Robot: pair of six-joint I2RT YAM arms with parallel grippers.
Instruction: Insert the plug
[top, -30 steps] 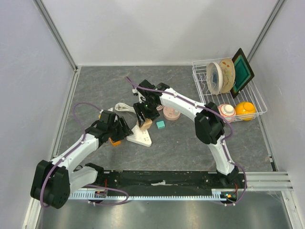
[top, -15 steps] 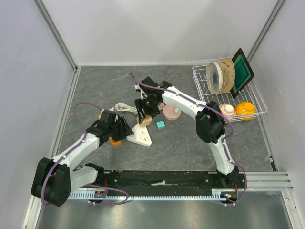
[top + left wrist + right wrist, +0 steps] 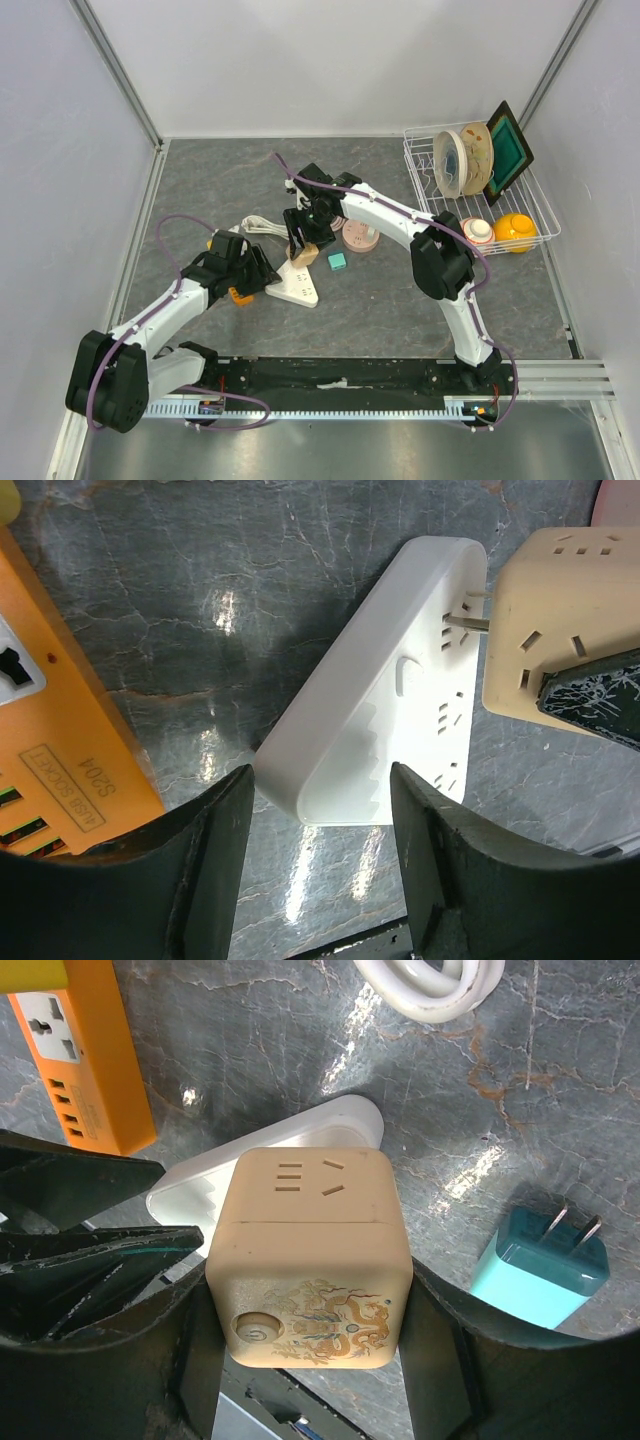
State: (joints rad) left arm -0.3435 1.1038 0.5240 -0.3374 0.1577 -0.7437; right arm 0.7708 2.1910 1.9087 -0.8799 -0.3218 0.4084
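Observation:
My right gripper (image 3: 310,1300) is shut on a beige cube plug (image 3: 312,1260) with a dragon print and holds it at the far end of the white power strip (image 3: 200,1185). In the left wrist view the cube's (image 3: 560,600) metal prongs (image 3: 470,622) reach the strip's (image 3: 370,710) slots at a tilt. My left gripper (image 3: 320,780) is open, its fingers (image 3: 190,870) on either side of the strip's near end. From the top view, the strip (image 3: 295,287) lies between the left gripper (image 3: 262,275) and right gripper (image 3: 303,243).
An orange power strip (image 3: 60,730) lies left of the white one. A teal plug (image 3: 545,1265) and a white coiled cable (image 3: 430,985) lie close by. A pink round thing (image 3: 360,236) sits behind. A wire dish rack (image 3: 540,215) stands at the back right.
My right gripper with the beige cube has shifted slightly back and right over the strip's far end. The left arm has barely moved.

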